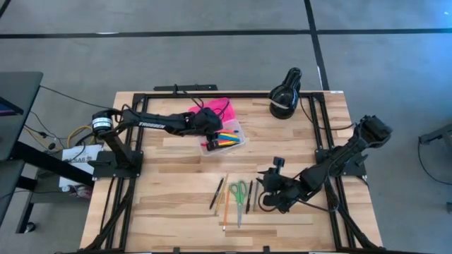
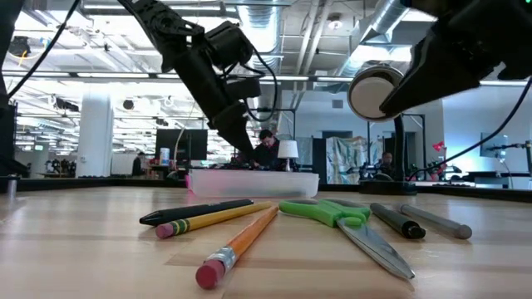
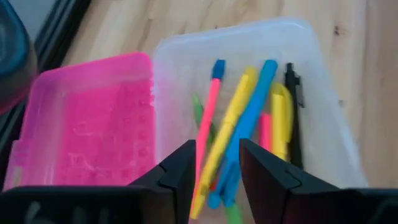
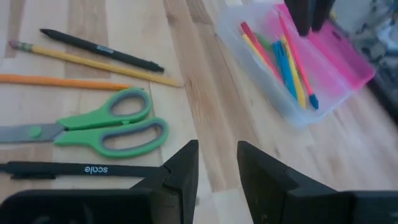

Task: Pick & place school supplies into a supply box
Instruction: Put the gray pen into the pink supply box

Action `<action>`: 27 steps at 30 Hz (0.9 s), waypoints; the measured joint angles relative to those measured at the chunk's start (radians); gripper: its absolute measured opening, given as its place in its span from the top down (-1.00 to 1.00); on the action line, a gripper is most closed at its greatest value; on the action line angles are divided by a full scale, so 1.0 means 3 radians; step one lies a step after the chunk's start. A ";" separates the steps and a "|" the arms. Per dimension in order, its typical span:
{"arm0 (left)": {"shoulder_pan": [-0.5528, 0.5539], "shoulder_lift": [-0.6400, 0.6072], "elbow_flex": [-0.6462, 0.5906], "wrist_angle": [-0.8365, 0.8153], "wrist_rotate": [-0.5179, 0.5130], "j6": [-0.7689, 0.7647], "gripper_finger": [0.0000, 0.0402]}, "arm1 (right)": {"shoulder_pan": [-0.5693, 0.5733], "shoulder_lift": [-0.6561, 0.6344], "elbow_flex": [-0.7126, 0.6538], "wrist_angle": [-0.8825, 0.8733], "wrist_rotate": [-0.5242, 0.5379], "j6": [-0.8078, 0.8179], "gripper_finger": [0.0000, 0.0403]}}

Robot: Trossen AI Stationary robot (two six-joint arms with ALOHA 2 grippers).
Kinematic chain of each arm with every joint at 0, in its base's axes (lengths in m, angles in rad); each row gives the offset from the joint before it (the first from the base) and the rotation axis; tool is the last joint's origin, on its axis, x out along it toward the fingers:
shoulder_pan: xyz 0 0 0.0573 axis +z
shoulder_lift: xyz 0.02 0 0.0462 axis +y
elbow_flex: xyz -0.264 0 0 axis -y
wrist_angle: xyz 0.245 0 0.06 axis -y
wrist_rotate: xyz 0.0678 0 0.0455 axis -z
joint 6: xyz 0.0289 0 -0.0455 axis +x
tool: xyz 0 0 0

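left hand (image 1: 214, 135): over the clear base of the supply box (image 1: 227, 138), fingers (image 3: 180, 171) spread with a gap, nothing pinched; pens show through the gap in left wrist view
right hand (image 1: 267, 190): near tabletop front right, just beside the loose supplies, fingers (image 4: 186, 165) apart, holding nothing
supply box: back centre of tabletop (image 1: 176, 162), pink lid (image 3: 87, 118) flipped open next to clear base
in box: pink pen with blue cap (image 3: 210, 106), yellow marker (image 3: 233, 121), blue marker (image 3: 255, 106), second yellow marker (image 3: 280, 121), green one (image 3: 198, 112) partly hidden, black pen (image 3: 293, 99) along the wall
loose on tabletop: green-handled scissors (image 4: 102, 127), black pen (image 4: 99, 48), yellow pencil (image 4: 93, 62), orange pencil (image 4: 62, 81), black pen marked "scale" (image 4: 81, 169)
layout: loose items lie roughly side by side in front centre, well apart from box; scissors between pencils and "scale" pen
low view: orange pencil's pink eraser nearest camera, grey pen (image 2: 436, 220) at far right of group
other: black rounded object with white band (image 1: 284, 94) at back right, apart from box
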 joint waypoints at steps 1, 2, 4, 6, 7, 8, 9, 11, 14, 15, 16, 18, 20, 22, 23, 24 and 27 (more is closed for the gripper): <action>-0.0047 -0.0008 0.0035 -0.0107 0.0001 -0.0032 0.39 | -0.0014 0.0030 -0.0002 -0.0010 -0.0007 0.0101 0.47; -0.0108 -0.0030 0.0055 -0.0219 0.0004 -0.0068 0.38 | -0.0044 0.0070 -0.0001 0.0001 -0.0030 0.0209 0.47; -0.0272 -0.0085 0.0077 -0.0346 -0.0004 -0.0100 0.38 | -0.0118 0.0166 -0.0001 -0.0025 -0.0162 0.0403 0.47; -0.0471 -0.0147 0.0081 -0.0489 -0.0070 -0.0131 0.38 | -0.0210 0.0267 -0.0002 -0.0033 -0.0358 0.0566 0.47; -0.0584 -0.0177 0.0081 -0.0578 -0.0133 -0.0167 0.39 | -0.0257 0.0326 -0.0001 -0.0031 -0.0471 0.0639 0.47; -0.0707 -0.0204 0.0081 -0.0649 -0.0216 -0.0207 0.40 | -0.0299 0.0378 -0.0002 -0.0056 -0.0579 0.0701 0.47; -0.0834 -0.0225 0.0081 -0.0700 -0.0324 -0.0252 0.40 | -0.0337 0.0424 -0.0004 -0.0063 -0.0684 0.0758 0.47; -0.1098 -0.0270 0.0081 -0.0809 -0.0584 -0.0364 0.41 | -0.0408 0.0509 0.0001 -0.0046 -0.0859 0.0898 0.47; -0.1502 -0.0292 0.0081 -0.0856 -0.1037 -0.0536 0.42 | -0.0463 0.0575 0.0002 -0.0047 -0.0996 0.1126 0.47; -0.1634 -0.0294 0.0081 -0.0862 -0.1196 -0.0586 0.42 | -0.0469 0.0589 0.0008 -0.0047 -0.1020 0.1199 0.47; -0.1761 -0.0294 0.0081 -0.0860 -0.1360 -0.0636 0.42 | -0.0469 0.0594 0.0008 -0.0053 -0.1035 0.1257 0.47; -0.2006 -0.0294 0.0081 -0.0876 -0.1678 -0.0762 0.42 | -0.0466 0.0594 0.0008 -0.0043 -0.1051 0.1385 0.47; -0.2219 -0.0294 0.0079 -0.0924 -0.2001 -0.0941 0.42 | -0.0452 0.0594 0.0009 -0.0047 -0.1053 0.1522 0.47; -0.2422 -0.0294 0.0079 -0.0979 -0.2286 -0.1119 0.42 | -0.0440 0.0594 0.0017 -0.0050 -0.1059 0.1647 0.47; -0.2509 -0.0294 0.0079 -0.1020 -0.2429 -0.1210 0.42 | -0.0434 0.0594 0.0023 -0.0045 -0.1074 0.1699 0.47; -0.2595 -0.0294 0.0079 -0.1064 -0.2557 -0.1300 0.42 | -0.0429 0.0593 0.0027 -0.0033 -0.1108 0.1760 0.47; -0.2807 -0.0294 0.0078 -0.1216 -0.2862 -0.1553 0.42 | -0.0426 0.0593 0.0027 -0.0021 -0.1231 0.1933 0.47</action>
